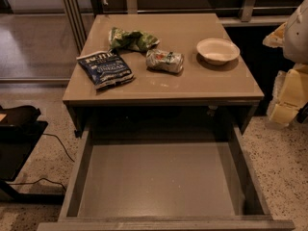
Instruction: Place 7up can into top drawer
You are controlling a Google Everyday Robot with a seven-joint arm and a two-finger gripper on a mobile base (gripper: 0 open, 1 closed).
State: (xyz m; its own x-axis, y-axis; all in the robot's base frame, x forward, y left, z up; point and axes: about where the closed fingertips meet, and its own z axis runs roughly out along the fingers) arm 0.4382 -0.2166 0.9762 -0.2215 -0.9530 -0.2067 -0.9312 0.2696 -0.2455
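Observation:
The 7up can point(165, 61) lies on its side on the tan cabinet top point(207, 88), between the green chip bag and the white bowl. It is dented, silvery-white and green, with a red-yellow mark. The top drawer point(159, 179) is pulled wide open below the cabinet top, with a bare flat grey bottom and low side walls. My gripper point(285, 100) hangs at the right edge of the view, beside the cabinet's right side, apart from the can and holding nothing that I can see.
A blue chip bag point(105, 69) lies at the left of the cabinet top. A crumpled green chip bag point(131, 39) lies behind the can. A white bowl point(217, 50) stands to its right. A black stand point(17, 138) with cables is on the floor at left.

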